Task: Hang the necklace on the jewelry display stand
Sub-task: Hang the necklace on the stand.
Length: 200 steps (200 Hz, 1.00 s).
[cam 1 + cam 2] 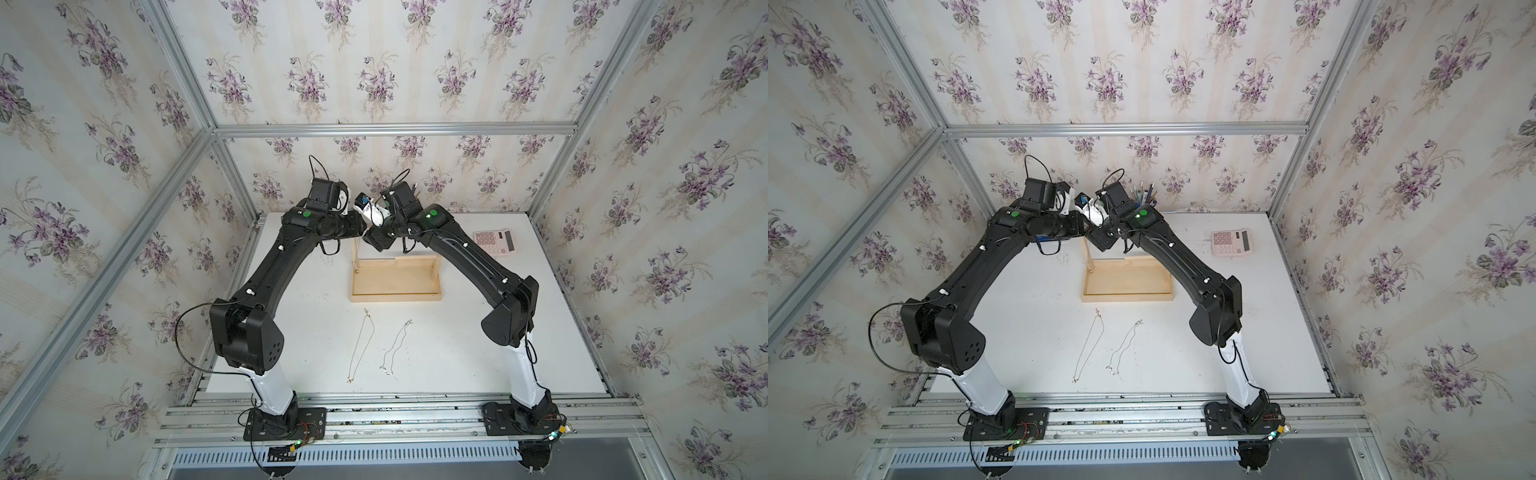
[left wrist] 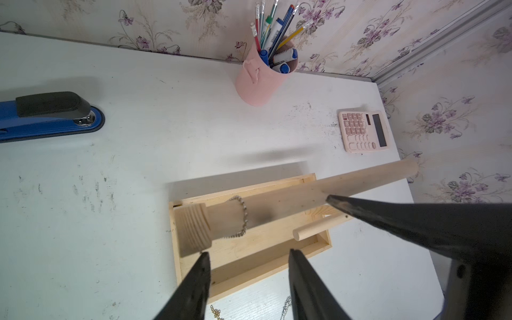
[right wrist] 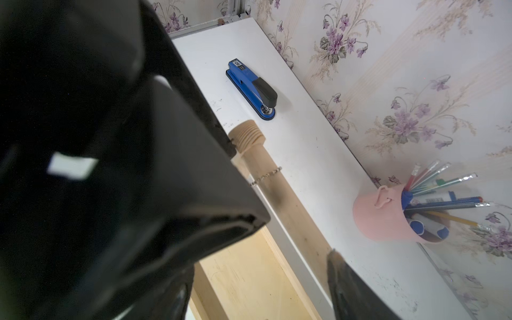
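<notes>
With the fine beaded metal necklace (image 2: 245, 214) looped over the top bar of the pale wooden jewelry display stand (image 2: 360, 180) beside its ribbed cap, the left gripper (image 2: 249, 253) hangs spread and empty, while the right gripper (image 3: 297, 235) hovers by the bar, jaws wide apart

Twin robot arms: the left arm (image 1: 266, 266) and right arm (image 1: 469, 257) wear matte black shells above white lower segments (image 1: 274, 386), each carrying a green dot (image 1: 306, 214). Thin black cables (image 1: 176, 332) loop alongside, and the left hand (image 2: 249, 252) ends in tapered black fingers (image 2: 194, 288).
</notes>
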{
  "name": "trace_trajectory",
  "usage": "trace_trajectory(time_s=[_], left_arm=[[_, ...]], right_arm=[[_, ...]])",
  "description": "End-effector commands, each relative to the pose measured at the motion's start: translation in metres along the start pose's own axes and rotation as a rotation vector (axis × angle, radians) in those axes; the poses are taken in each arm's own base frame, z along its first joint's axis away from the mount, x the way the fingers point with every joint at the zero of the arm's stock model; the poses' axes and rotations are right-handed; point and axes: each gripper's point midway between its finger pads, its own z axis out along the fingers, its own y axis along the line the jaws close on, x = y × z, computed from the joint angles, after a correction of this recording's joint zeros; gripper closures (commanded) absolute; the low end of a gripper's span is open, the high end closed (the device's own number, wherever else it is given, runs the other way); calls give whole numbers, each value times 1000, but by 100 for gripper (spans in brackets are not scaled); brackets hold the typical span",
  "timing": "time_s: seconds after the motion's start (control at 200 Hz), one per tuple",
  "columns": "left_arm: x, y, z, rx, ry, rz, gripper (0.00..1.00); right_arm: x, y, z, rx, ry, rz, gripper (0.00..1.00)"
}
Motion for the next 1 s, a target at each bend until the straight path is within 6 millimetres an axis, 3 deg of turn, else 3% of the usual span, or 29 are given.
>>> trace_trajectory(time_s=[0.0,0.1,0.39,0.689,0.814,0.994], left_arm=[[-10,-17,-4,90,-30,12,39],[-8,-23,-8,127,-19,17,32],[-3,-42,-27,243,-2,20,30],[-8,-59,-78,280,-88,78,20],[9,-44,-89,192,-59,84,20],[61,-21,-79,96,68,84,24]], right_arm=[[8,3,0,1,29,11,27],[6,-5,-8,47,8,30,29],[-15,-27,-52,152,-110,93,30],[-14,-50,-99,308,-170,201,31],[3,-57,-119,397,-124,321,34],[56,-21,-122,392,-21,401,38]])
